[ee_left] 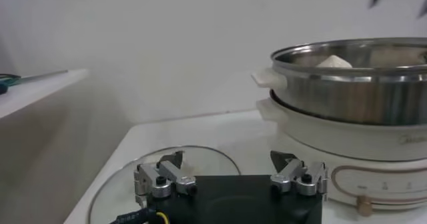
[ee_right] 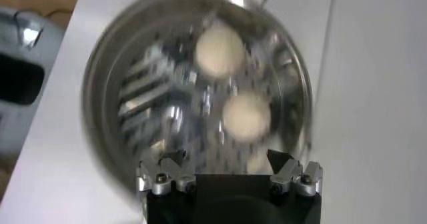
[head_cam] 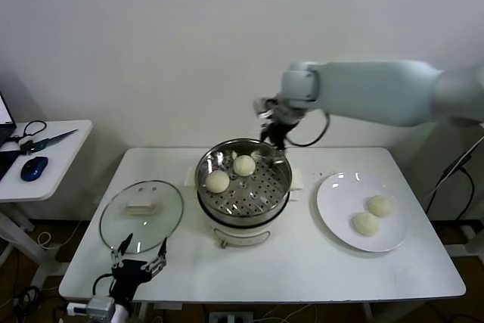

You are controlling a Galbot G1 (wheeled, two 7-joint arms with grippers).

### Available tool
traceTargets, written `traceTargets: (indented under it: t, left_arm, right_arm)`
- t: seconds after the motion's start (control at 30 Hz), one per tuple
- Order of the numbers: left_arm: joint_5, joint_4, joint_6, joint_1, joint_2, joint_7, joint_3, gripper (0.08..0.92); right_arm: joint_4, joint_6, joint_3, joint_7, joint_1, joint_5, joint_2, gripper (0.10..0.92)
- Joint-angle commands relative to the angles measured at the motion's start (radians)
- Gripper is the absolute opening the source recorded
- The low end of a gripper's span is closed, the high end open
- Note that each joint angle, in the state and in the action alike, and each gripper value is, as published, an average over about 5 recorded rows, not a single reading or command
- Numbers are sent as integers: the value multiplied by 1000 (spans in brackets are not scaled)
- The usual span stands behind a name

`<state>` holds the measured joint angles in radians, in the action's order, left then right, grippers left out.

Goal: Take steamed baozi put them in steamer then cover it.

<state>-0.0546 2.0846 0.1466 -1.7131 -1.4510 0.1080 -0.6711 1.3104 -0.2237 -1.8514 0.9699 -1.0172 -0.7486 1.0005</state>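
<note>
At the left front edge of the surface [head_cam: 302, 262], the left end effector [head_cam: 138, 256] is parked with its fingers spread and empty, just beside the near rim of the cover [head_cam: 141, 212], which lies flat on the surface.

In the middle, the steamer [head_cam: 243, 203] holds two steamed baozi [head_cam: 218, 181] [head_cam: 244, 165], side by side toward its left and rear. Above its far rim the right end effector [head_cam: 274, 141] is seen, fingers spread and holding nothing; both loaded buns lie below it.

On the right, two more baozi [head_cam: 379, 205] [head_cam: 365, 223] are left on the white plate [head_cam: 340, 187], well apart from that end effector.

The loading step is judged half done; next, a reach to the plate and a gentle pinch on a bun are called for.
</note>
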Motion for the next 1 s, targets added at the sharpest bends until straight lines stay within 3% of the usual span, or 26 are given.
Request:
traceTargets:
  t: [0.03,0.23,0.4,1.0]
  left_arm:
    - [-10,1,-1,4,1,-1,-3,823]
    - [-12,9,0,-2,3,0,-8,823]
    - [-13,8,-2,-8,3,0,-13,823]
    - [-4,-1,-3,-21,3,0,-9,823]
  right_arm:
    - [91,105,-139,99,-81,226,-352,823]
    - [60,75,-6,47,168,399,-469,823]
    - [26,49,132,20,341,461,-497,823]
    - [-108,-24,541,-76,818,550,-408,823]
